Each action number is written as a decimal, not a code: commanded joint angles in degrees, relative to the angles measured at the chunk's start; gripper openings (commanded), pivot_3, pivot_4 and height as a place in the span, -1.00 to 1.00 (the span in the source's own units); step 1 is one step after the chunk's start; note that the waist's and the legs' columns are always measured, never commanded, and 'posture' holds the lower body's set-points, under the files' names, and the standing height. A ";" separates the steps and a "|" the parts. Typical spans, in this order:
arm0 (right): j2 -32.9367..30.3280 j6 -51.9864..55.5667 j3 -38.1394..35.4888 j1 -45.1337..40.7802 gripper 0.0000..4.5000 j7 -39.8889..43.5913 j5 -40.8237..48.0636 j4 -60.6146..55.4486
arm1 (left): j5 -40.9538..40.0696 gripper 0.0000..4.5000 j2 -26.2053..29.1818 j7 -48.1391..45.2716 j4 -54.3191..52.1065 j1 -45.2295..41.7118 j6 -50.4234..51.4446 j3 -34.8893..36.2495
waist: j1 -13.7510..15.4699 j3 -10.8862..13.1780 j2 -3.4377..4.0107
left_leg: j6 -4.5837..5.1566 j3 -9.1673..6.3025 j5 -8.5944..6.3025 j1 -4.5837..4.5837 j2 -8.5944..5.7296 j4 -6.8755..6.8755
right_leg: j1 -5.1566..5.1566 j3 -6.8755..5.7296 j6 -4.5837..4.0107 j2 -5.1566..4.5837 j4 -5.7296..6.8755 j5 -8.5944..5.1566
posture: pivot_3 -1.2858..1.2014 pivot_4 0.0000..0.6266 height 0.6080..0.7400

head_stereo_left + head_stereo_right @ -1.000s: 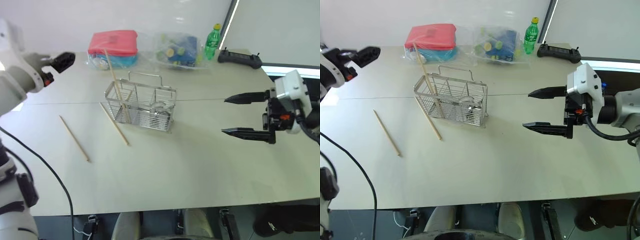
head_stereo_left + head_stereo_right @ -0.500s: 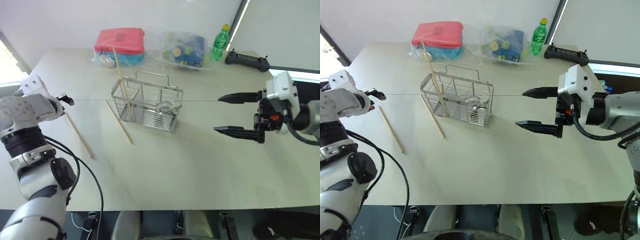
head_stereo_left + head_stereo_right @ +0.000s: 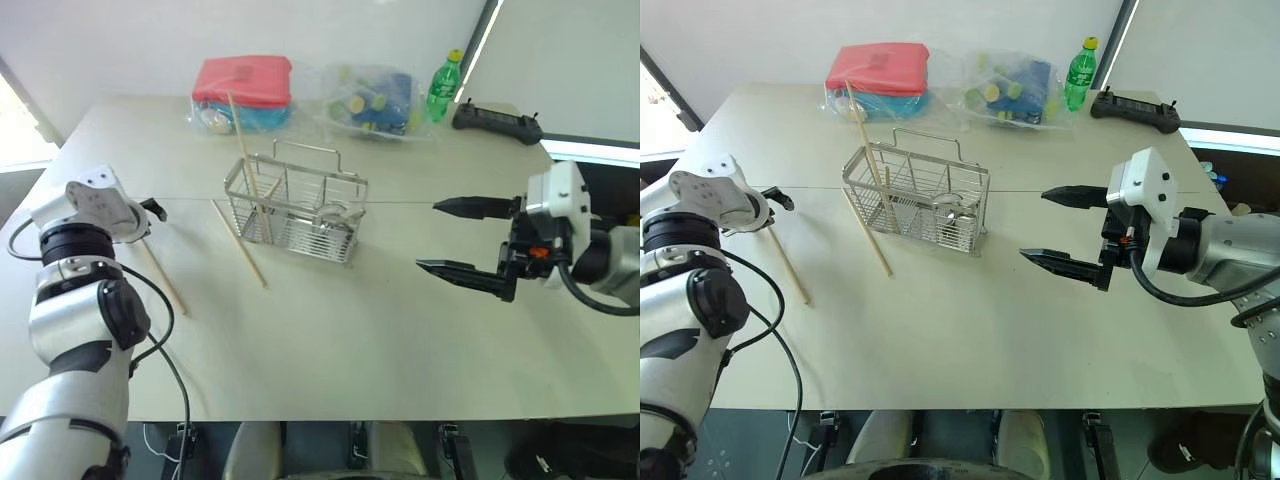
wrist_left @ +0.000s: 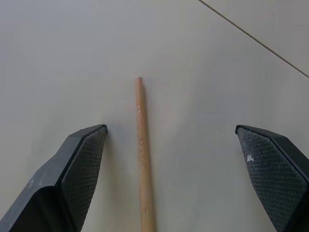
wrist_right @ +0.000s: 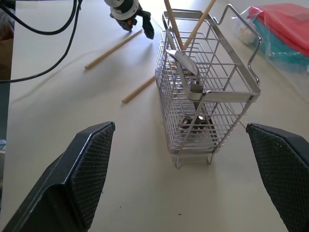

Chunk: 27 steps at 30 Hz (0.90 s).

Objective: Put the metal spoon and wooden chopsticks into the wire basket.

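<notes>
Your left pincer (image 4: 174,179) hangs wide open over the tabletop (image 3: 330,340), its two black pads straddling the end of one loose chopstick (image 4: 143,159) (the stick lies nearer one pad than the other, touching neither). A second chopstick (image 3: 240,244) lies flat just beside the wire basket (image 3: 292,208), and a third (image 3: 243,140) already stands tilted inside it. The spoon (image 5: 186,72) sits in the basket too, propped against the wire. Your right pincer (image 3: 468,240) waits open and empty, well apart from the basket on its other side.

Judge the stick as light, stiff and thin: it will likely roll or skate on the smooth surface if you nudge it sideways. You would do best to close squarely across it somewhat back from the tip, so it does not swing when lifted. The basket looks light enough to shift if bumped.
</notes>
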 commanded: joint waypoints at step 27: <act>-1.07 0.81 -2.32 -0.28 1.00 -3.37 2.17 -0.86 | -1.16 -0.99 1.95 3.90 6.98 -2.75 -4.86 3.15 | 0.02 -0.01 0.02 | 0.00 0.02 0.00 0.04 0.01 -0.03 | 0.02 0.00 0.03 -0.03 -0.02 0.00 | 0.03 -0.52 0.16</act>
